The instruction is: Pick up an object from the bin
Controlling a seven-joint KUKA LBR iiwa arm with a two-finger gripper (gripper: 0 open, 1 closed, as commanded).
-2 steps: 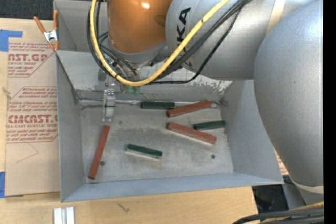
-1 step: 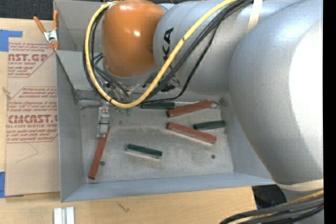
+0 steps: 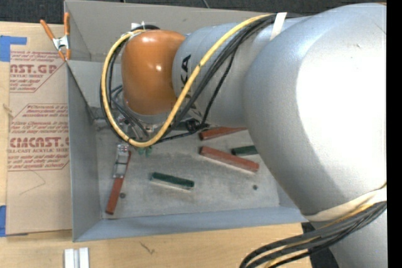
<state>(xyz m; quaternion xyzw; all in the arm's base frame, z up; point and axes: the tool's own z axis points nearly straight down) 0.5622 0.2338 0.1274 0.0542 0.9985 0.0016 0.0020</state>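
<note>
Grey metal bin (image 3: 207,194), floor bare and scuffed; dark flooring beyond its upper rim. Arm came in from the right, its orange cover (image 3: 147,75) over the bin's upper left. Gripper (image 3: 125,149) hung below the cover, mostly hidden by cables; could not tell whether open or closed. Long reddish-brown stick (image 3: 115,190) lay at lower left, its upper end right at the gripper's tip; contact unclear. Dark green stick (image 3: 171,181) lay near, at lower centre. Two more red-brown sticks (image 3: 229,159) and a short green piece (image 3: 244,150) lay well right.
</note>
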